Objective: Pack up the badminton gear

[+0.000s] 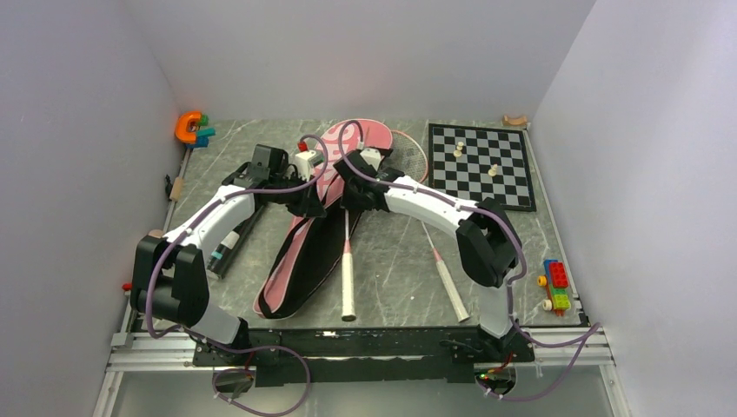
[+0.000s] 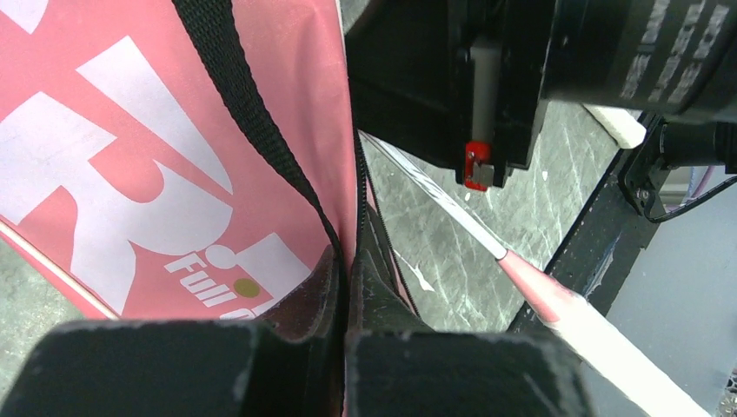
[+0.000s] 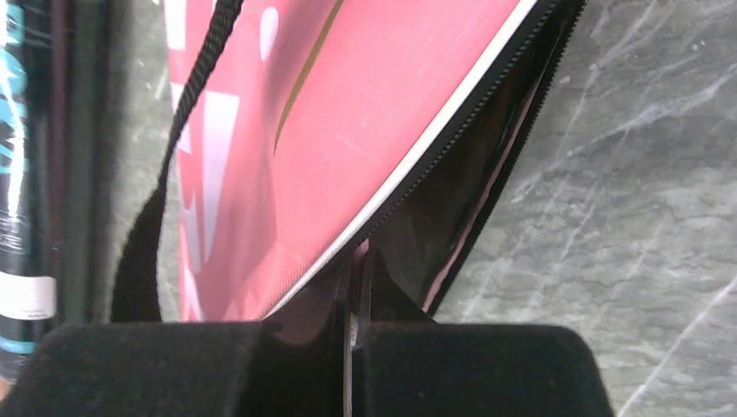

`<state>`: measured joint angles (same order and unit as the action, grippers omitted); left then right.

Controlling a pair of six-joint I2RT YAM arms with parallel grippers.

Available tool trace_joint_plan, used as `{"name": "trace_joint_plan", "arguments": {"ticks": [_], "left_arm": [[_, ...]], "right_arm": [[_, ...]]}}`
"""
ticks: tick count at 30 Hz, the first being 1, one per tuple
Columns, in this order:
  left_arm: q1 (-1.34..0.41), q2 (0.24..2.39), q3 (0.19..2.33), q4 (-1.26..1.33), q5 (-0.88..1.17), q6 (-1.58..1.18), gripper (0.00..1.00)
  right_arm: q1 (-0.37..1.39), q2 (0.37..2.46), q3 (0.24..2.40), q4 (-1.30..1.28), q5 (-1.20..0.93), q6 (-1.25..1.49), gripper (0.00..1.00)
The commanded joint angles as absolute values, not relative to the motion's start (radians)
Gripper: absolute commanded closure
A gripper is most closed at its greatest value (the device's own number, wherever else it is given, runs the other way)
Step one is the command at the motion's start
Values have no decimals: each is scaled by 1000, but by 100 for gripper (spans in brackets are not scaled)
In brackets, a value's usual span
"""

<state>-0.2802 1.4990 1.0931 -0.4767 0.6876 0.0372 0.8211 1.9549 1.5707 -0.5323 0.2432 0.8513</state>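
A: While both arms lean over the middle of the table [image 1: 395, 261], what do the grippers hold?

B: The left gripper [image 2: 346, 304] is pressed together on the zipper edge of the pink bag [image 1: 300, 261]. The right gripper [image 3: 352, 295] pinches a racket's shaft at the same open edge, just to its right.

A: And the rest of the gear?

B: The held racket [image 1: 348, 282] is just right of the bag, handle near, its head hidden. The 2nd racket [image 1: 445, 280] lies further right. The black tube [image 1: 228, 248] lies left of the bag.

pink bag [image 1: 287, 271] with white lettering and black strap [image 2: 252, 130]; black-and-white checked chessboard [image 1: 513, 187]; grey marbled table [image 1: 391, 269]; orange-and-teal toy [image 1: 193, 128].
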Motion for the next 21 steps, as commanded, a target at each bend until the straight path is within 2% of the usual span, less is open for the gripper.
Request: {"name": "trace_joint_plan", "arguments": {"ticks": [1,5,13,19,21], "left_arm": [[-291,1510,1104,-467,763,50,100],[-291,1521,1108,-472,770,58,100],[-291,1522,1118,-487,781,71,100],[-290,1526,1112,-489,777,84,100],[-289,1527,1110,-489,777,89,100]], "right_arm": [[813,1957,1608,-368,204,921,97],[806,1991,1625,-347,163,902,95],[789,2000,1516,-213,85,891,88],[791,1985,1507,-146,12,874,74],[789,1973,1478,-104,-22,876,64]]}}
